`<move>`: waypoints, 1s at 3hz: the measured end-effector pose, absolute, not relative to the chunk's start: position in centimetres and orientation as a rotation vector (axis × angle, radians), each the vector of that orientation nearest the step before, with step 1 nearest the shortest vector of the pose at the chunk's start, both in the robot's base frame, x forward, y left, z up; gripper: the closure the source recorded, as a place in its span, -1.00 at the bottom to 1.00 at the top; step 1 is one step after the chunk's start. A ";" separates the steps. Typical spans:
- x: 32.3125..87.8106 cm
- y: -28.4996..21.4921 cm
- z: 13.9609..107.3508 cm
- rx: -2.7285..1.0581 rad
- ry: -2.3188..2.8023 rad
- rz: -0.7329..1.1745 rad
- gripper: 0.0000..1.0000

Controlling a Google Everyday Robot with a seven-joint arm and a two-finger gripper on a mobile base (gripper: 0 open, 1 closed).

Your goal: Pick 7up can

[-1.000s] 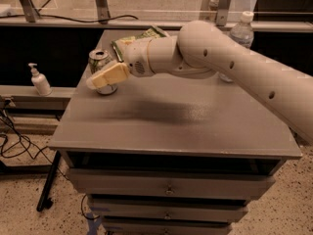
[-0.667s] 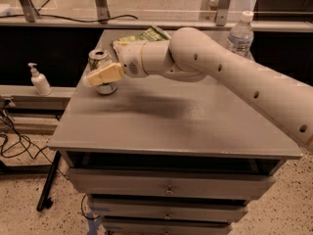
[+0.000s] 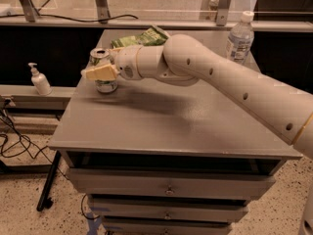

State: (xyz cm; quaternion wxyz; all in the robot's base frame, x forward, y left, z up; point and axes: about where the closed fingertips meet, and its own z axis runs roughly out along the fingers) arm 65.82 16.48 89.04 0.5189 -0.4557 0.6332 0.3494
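Note:
The 7up can (image 3: 106, 85) stands upright near the back left corner of the grey table (image 3: 176, 126), its silver top showing. My gripper (image 3: 100, 62) is at the can, reaching in from the right. Its near tan finger (image 3: 100, 73) lies across the can's front, and the far finger sits behind the can, mostly hidden. The jaws stand open on either side of the can, which still rests on the table.
A flat green snack bag (image 3: 139, 37) lies just behind the can. A clear water bottle (image 3: 239, 35) stands at the back right. A soap dispenser (image 3: 39, 80) sits on a low ledge to the left. Drawers (image 3: 168, 187) lie below the tabletop, cables (image 3: 12, 141) on the floor.
My gripper has moved left, and the near finger still crosses the can's front. The can has not moved.

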 end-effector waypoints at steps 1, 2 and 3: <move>65.7 15.4 89.7 -1.078 1.518 0.820 0.27; 65.6 13.0 93.7 -1.037 1.502 0.791 0.76; 65.5 10.2 99.5 -0.991 1.460 0.776 1.00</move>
